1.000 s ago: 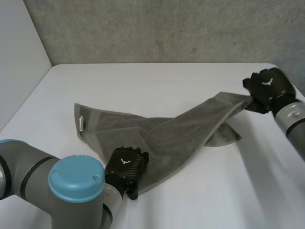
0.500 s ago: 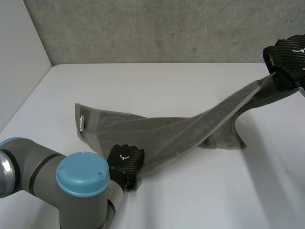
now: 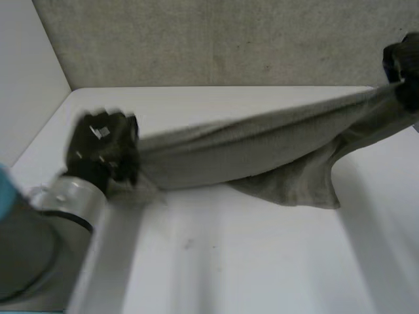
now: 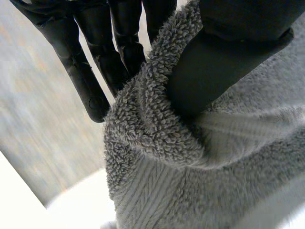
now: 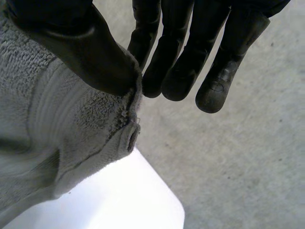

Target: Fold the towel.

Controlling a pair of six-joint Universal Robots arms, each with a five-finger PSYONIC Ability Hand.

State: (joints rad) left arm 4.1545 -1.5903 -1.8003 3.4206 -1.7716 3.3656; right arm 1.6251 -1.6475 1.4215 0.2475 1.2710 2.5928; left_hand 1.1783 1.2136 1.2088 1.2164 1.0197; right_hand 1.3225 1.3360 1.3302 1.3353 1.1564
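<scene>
I have my left hand (image 3: 101,147) up off the white table (image 3: 229,261), its thumb pinching a bunched end of the grey towel (image 3: 249,147) against its fingers (image 4: 76,62). My right hand (image 3: 406,65) sits high at the far right, partly cut off by the frame edge, with thumb and fingers nipping the towel's hemmed edge. The towel hangs stretched between them, and one loose flap sags down to the table. I cannot tell how much cloth lies inside either pinch. A grey wall (image 3: 216,39) backs the table.

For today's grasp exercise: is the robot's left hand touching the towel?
Touching. The left wrist view shows the left hand pinching the towel between thumb and fingers.
</scene>
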